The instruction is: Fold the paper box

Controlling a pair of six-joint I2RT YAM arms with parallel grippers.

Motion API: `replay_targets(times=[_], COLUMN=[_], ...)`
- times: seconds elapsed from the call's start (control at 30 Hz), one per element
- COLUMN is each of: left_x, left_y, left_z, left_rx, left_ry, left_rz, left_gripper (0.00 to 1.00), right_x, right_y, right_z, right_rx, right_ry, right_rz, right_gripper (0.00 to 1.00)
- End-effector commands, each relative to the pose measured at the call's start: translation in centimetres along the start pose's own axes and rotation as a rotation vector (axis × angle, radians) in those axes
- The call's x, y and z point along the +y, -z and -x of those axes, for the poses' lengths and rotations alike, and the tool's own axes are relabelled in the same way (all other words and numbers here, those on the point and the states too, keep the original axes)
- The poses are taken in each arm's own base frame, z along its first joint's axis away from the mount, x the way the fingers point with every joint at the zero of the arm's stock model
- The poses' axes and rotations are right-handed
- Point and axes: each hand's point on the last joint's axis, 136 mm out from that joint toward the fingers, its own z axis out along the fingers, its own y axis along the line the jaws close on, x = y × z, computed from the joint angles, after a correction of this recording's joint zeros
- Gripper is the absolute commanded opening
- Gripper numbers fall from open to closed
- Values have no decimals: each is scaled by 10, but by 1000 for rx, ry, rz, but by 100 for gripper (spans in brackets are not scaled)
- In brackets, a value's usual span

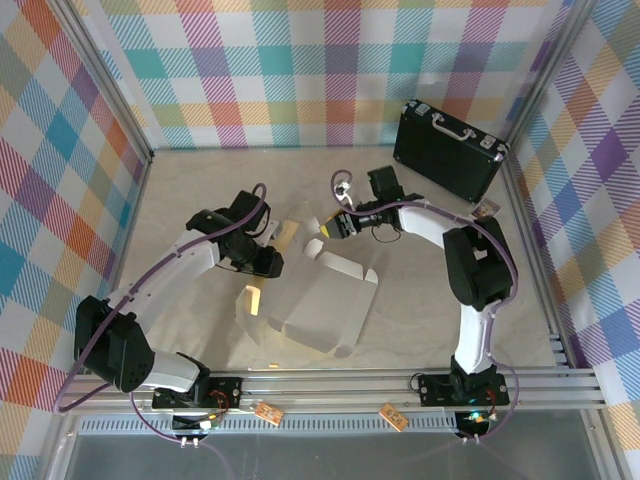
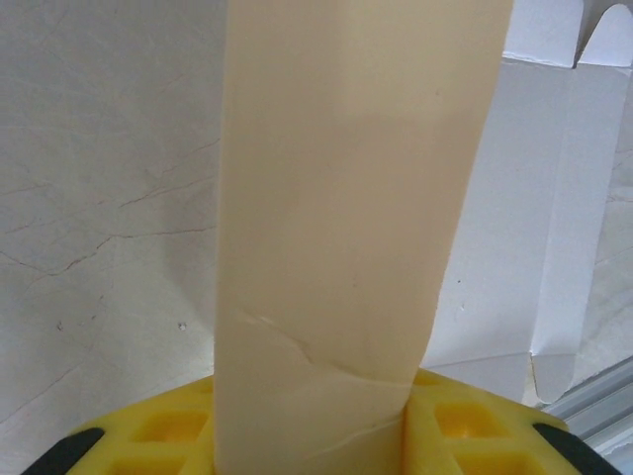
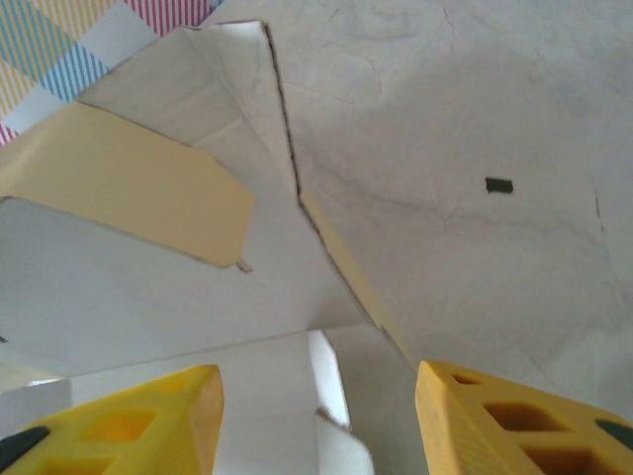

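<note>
One pale, crack-veined counter [image 1: 190,190], with plaid walls [image 1: 300,60] on three sides. The paper box [image 1: 325,305] lies mid-counter between the two arms, white side up and half formed, with some panels raised and others flat. Tan faces show on the upright flaps along its left side.

Black briefcase [image 1: 447,150] stands on edge at the far right against the wall, handle up, well apart from the box.

Left end effector [image 2: 316,421] is at the box's left side, pinching a tan flap [image 2: 346,198]. In the wrist view the flap rises straight up out of the gap between the yellow fingers [image 2: 475,426]. It is creased just above the grip, and a white box panel lies flat on the counter behind it.

Right end effector [image 3: 316,416] is at the far edge of the box with its fingers [image 3: 148,416] spread wide and nothing between them. The box's white inside and another tan flap [image 3: 129,183] sit just ahead of it.

Small dark mark [image 3: 499,185] on the counter beyond the box edge; can't tell what it is.
</note>
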Motion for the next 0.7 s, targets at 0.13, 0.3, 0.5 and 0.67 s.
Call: replay_targets(times=[0.13, 0.3, 0.5, 0.67], left_x=[-5, -5, 0, 13], left_y=[10, 8, 6, 6], left_z=[-4, -5, -2, 1], left_rx=[-19, -12, -24, -47], left_ry=[-34, -37, -13, 35], left_rz=[-21, -20, 12, 80], left_gripper=[34, 34, 34, 33], right_x=[4, -2, 3, -9], right_y=[-28, -38, -41, -24], right_z=[2, 17, 16, 14], right_rx=[79, 52, 38, -35], right_ry=[166, 172, 200, 78], right_rz=[47, 39, -46, -245], right_gripper=[57, 42, 6, 0])
